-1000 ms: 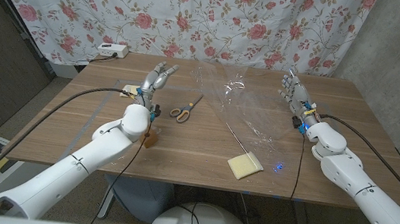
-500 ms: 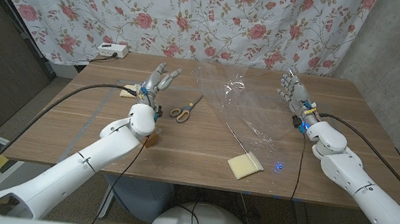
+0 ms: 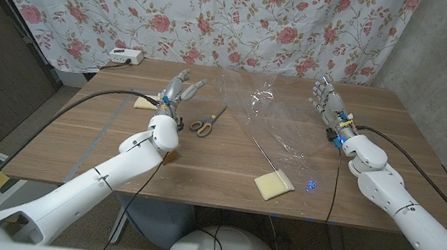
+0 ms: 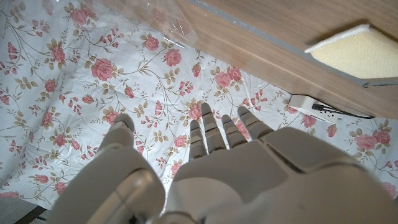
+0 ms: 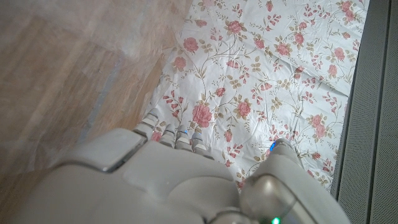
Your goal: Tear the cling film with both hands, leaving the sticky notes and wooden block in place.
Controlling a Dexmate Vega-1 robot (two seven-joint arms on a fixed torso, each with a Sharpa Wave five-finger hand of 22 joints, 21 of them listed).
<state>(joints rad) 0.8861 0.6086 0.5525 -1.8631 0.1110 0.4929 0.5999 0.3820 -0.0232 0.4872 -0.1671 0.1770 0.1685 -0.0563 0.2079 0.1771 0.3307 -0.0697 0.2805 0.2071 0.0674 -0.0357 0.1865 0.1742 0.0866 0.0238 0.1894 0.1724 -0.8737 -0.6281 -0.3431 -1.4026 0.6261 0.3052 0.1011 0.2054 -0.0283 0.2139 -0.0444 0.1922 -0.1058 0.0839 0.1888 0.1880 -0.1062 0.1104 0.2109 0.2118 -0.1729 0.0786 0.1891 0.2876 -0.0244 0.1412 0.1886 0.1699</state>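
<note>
A crumpled clear cling film sheet lies spread on the middle of the wooden table. My left hand is raised to the film's left with fingers apart and holds nothing; it also appears in the left wrist view. To the film's right my right hand stands upright, fingers spread and empty. A yellow sticky-note pad lies near the front edge. Under my left forearm a small brown wooden block is partly hidden.
Scissors with yellow handles lie between my left hand and the film. A second pale yellow pad sits at the table's left side. A white power strip lies at the back left corner. A floral curtain hangs behind.
My left arm has swung a little to the right and its hand has edged toward the film. The right hand and the objects have not moved.
</note>
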